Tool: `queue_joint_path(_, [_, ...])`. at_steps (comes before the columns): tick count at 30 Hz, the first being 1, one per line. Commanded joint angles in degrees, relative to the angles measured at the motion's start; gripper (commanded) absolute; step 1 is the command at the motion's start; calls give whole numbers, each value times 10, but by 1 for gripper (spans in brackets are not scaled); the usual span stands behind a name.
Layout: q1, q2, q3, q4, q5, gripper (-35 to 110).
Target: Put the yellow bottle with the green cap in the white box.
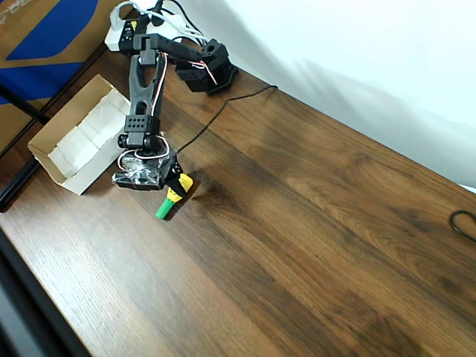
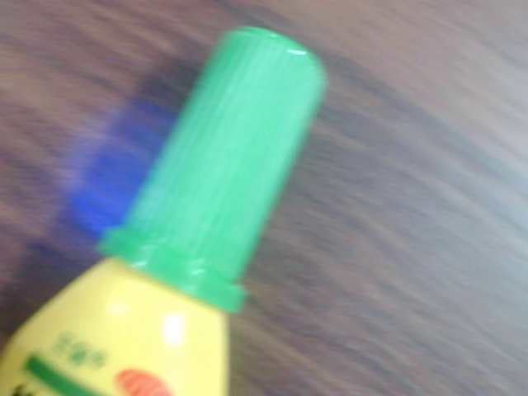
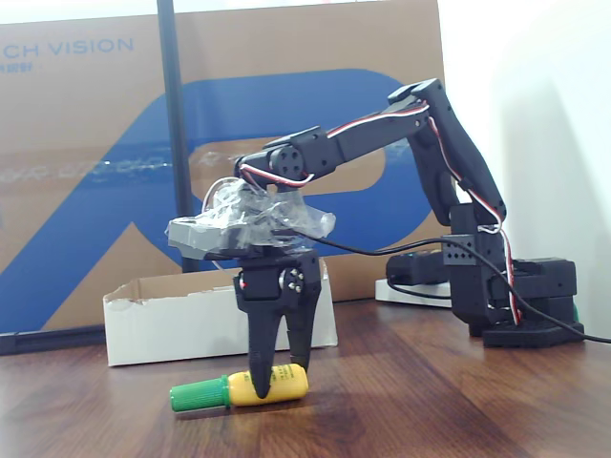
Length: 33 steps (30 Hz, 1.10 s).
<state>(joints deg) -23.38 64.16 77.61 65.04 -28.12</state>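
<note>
Yellow bottle (image 3: 270,384), ribbed tapered green cap, between claw (image 3: 277,380) fingers

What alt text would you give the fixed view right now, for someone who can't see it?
A black robot arm's hand reaches straight down, its fingers straddling the small yellow plastic bottle with the green cap, which lies on its side on the dark wooden table. The shallow white cardboard box sits behind it.
</note>
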Motion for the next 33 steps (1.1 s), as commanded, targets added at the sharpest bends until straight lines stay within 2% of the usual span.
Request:
queue_joint_path(1, [-6, 42, -21, 1, -2, 25])
queue_joint_path(12, [-6, 60, 3, -16, -2, 16])
queue_joint_path(18, [-3, 91, 37, -51, 14, 26])
queue_joint_path(23, [10, 93, 30, -60, 30, 27])
queue_joint_path(33, [67, 154, 40, -71, 57, 18])
